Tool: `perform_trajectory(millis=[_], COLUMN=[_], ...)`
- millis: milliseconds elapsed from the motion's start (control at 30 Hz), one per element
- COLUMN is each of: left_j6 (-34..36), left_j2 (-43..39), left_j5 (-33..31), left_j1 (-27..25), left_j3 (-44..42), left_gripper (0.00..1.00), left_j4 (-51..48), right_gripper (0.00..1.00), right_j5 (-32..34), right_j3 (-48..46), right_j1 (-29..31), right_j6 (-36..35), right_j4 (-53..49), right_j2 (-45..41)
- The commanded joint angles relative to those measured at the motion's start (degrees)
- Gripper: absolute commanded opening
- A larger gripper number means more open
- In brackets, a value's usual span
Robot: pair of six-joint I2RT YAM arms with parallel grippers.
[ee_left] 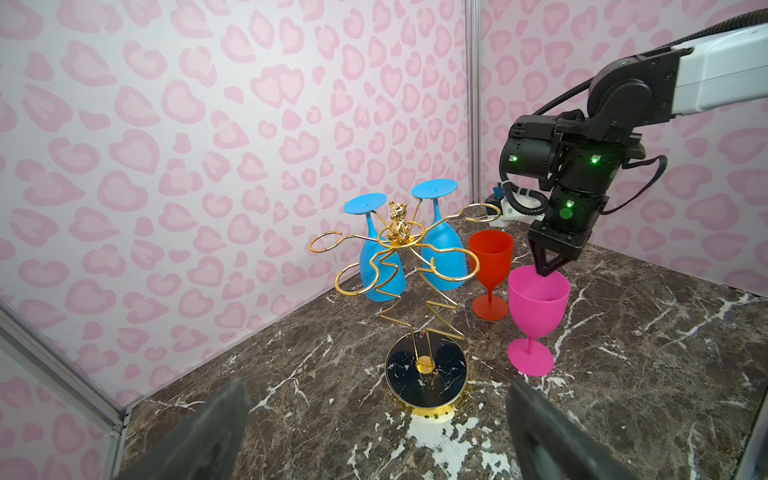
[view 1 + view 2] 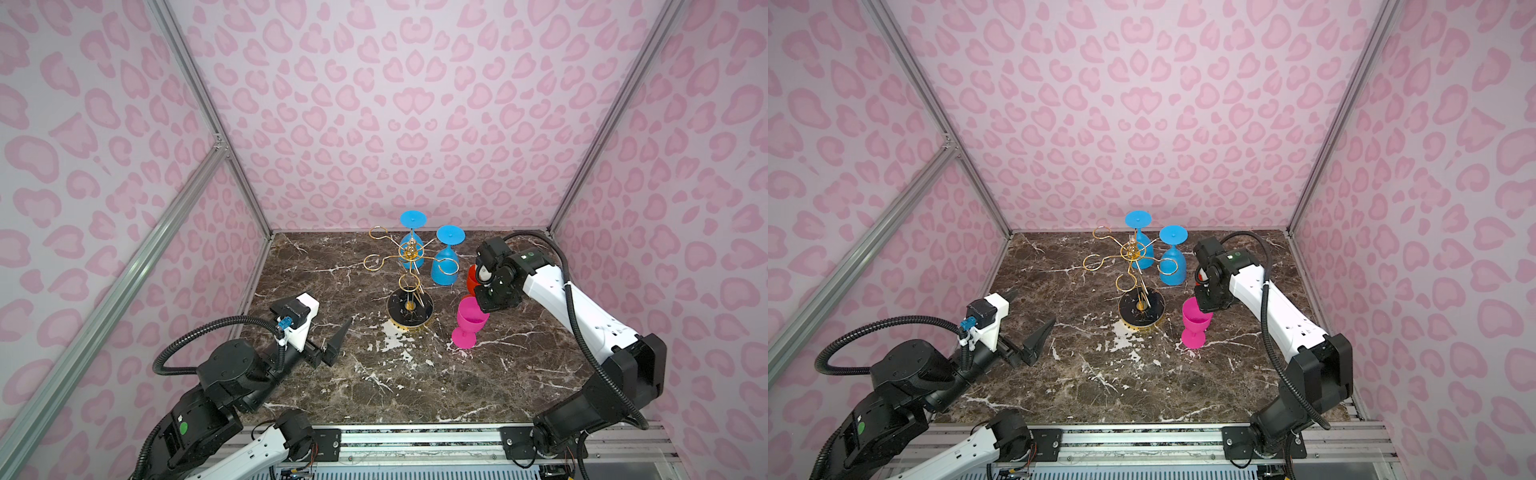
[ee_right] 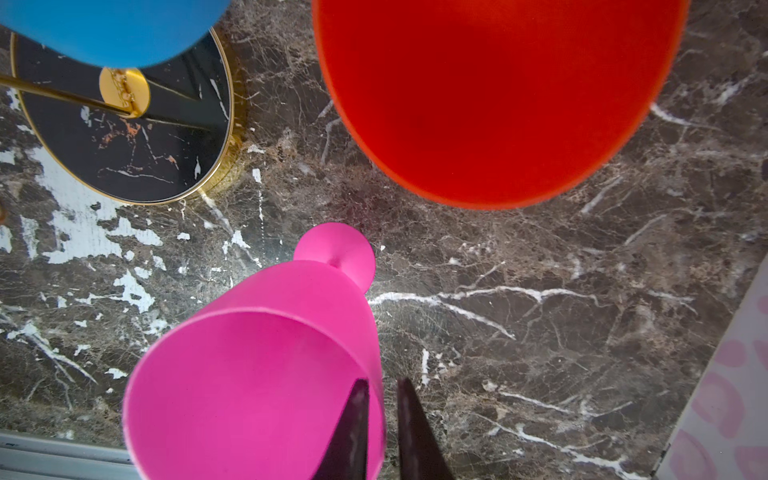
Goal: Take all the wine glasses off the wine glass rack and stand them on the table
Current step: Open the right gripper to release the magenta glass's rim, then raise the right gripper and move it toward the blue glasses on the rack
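Note:
The gold wire wine glass rack stands on its round black base at mid-table. Two blue wine glasses hang upside down from its far arms. A pink wine glass stands upright on the table, right of the base. My right gripper points down over its rim, one finger inside and one outside, slightly apart, with a sliver of table showing beside the wall. My left gripper hovers wide open and empty, left of the rack.
A red wine glass stands upright just behind the pink one, close to my right wrist. Pink patterned walls with metal posts close in the brown marble table on three sides.

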Motion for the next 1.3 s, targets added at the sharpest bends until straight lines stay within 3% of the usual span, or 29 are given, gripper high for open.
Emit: perform_trajectory(millis=[0,433,600,700,900,1100,1267], left_j6=[-0.3,-1.4,-2.7,-3.2,-3.3,-4.5,-5.2], left_j2=[-0.1,0.1,0.5,1.1,1.9,1.5,1.3], left_j5=[0.3,0.7,0.3,0.7,0.9,1.3,1.9], left_j1=[0.0,0.0,0.0,0.0,0.0,0.0,0.0], left_j3=[0.4,0.6,1.0,1.0,1.2,1.2,1.0], left_gripper=[0.98,0.98,0.98,0.98,0.98,0.98,0.98], left_j4=[0.2,0.7,0.9,0.8,1.2,1.1,1.2], right_gripper=[0.21,0.27,0.27,0.28,0.26,0.25,0.24], right_j5=[0.8,1.0,-2.8,-7.9,-24.3,-39.0,-43.7], right_j3=[0.3,6.8,10.4,12.1,12.3,7.2,4.4], right_j1=[0.1,0.3,-0.2,-1.3,-8.0,-12.6,-12.8], right_j6=[0.3,0.2,0.3,1.2,6.9,21.1,29.2], right_j4=[-1.5,-6.1,-5.7,-1.6,10.7,30.6,40.6], right_j2=[-0.5,-5.2,-8.4,-11.3,-13.6,-12.4,-9.0])
